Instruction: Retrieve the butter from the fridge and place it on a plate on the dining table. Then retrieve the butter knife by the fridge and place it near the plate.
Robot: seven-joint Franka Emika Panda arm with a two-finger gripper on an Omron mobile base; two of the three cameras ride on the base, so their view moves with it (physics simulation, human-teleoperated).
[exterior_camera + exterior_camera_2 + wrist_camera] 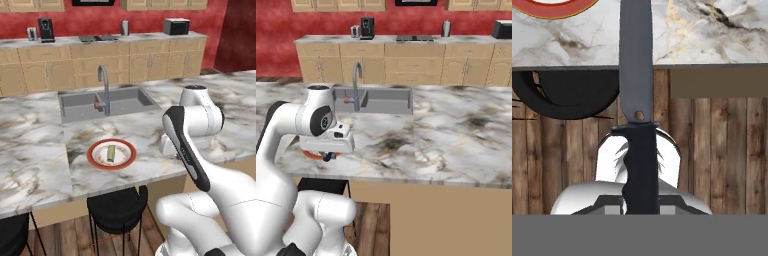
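My gripper (640, 207) is clamped on the butter knife (637, 100), blade running lengthwise away from the hand toward the dining table (712, 40) edge beside the plate (111, 154). The arm is folded, hand low at the table's edge.

Glossy white Franka arm (200, 165), built of fat rounded tubular links w/ bulbous elbow housings, smooth plastic-looking shells, no visible cables or screws. Dark charcoal/black inlay runs as a long curved stripe along one link in the left base view, tapering at both ends. Round black joint cap w/ grey centre disc on the side of the upper link (323, 120) in the right base view. Boxy white wrist block (328, 142) under it, small dark fitting beneath. Black trim at base joints near the frame bottom.
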